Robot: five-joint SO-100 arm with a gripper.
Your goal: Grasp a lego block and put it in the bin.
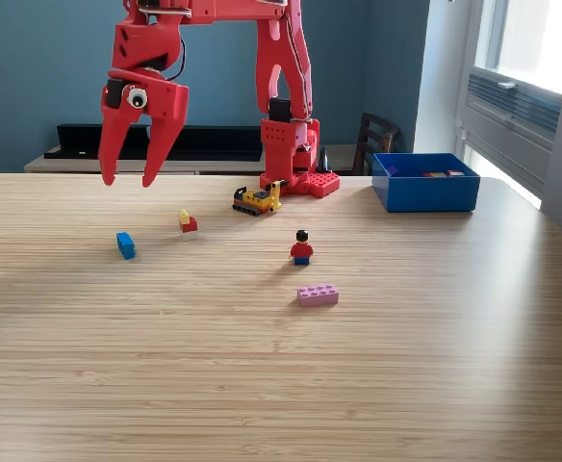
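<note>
The red robot arm's pincer [130, 180] hangs in the air with its two claws spread apart, holding nothing. Below it, on the light wooden counter [262, 385], lies a small blue lego block [125, 244]. Nearby sit a red and yellow block [188, 222], a flat pink block [318, 295] and a little toy figure [301, 247]. The blue plastic bin [425, 182] stands far off at the exterior view's right.

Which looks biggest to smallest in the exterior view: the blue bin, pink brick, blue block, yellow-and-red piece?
1. Blue bin, by far the largest.
2. Pink brick.
3. Blue block and yellow-and-red piece: they look much alike, so unranked. The pink brick lies nearer the camera, which may flatter it.
</note>
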